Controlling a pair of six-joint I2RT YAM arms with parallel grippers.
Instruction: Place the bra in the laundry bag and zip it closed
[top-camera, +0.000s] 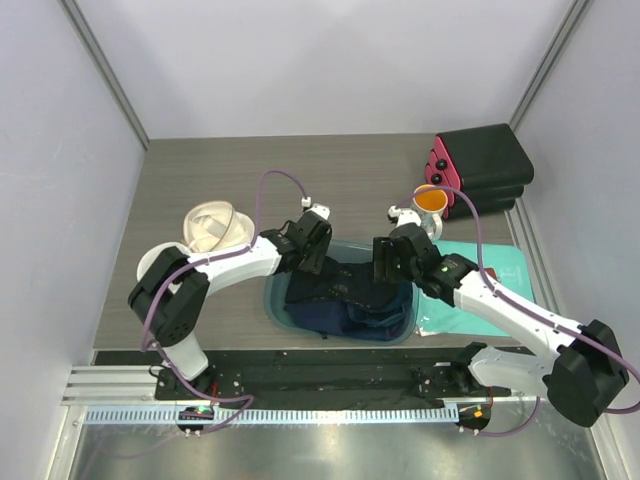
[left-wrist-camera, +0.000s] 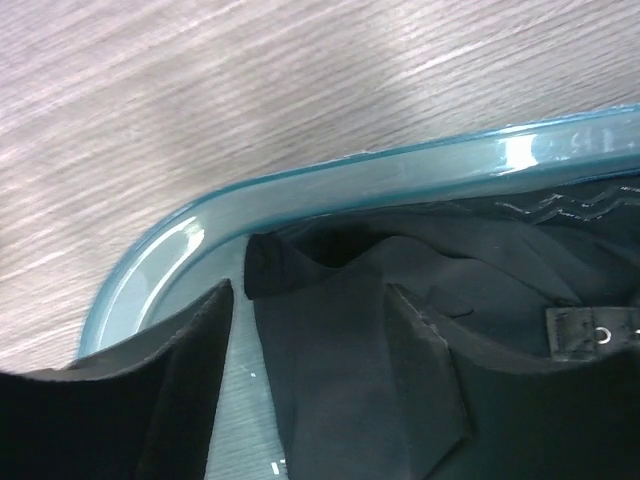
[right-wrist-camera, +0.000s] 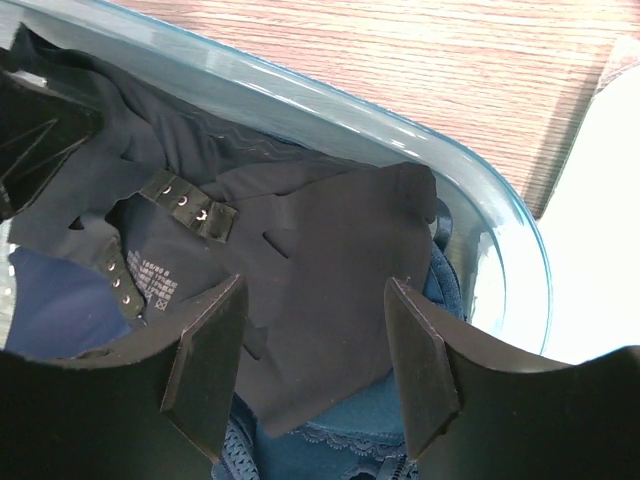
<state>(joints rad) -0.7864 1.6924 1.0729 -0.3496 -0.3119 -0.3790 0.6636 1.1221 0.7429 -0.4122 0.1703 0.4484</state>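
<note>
The black bra (right-wrist-camera: 330, 260) lies on top of a navy heap inside a teal tub (top-camera: 272, 300); its hook-and-eye band (right-wrist-camera: 190, 210) and size label show. My right gripper (right-wrist-camera: 315, 355) hangs over the tub's right half, jaws open, with a flap of the bra between them. My left gripper (left-wrist-camera: 312, 380) is at the tub's left corner, also open, straddling a fold of the bra (left-wrist-camera: 330, 330); bare tub floor shows beside its left finger. The cream-white laundry bag (top-camera: 215, 228) lies on the table to the left, behind the left arm.
Navy lace clothes (right-wrist-camera: 340, 450) fill the tub under the bra. The tub's rim (left-wrist-camera: 350, 180) curves close behind the left fingers. A flat teal pouch (top-camera: 485, 290) lies under the right arm. An orange-filled cup (top-camera: 432, 200) and stacked red-and-black boxes (top-camera: 485, 165) stand back right.
</note>
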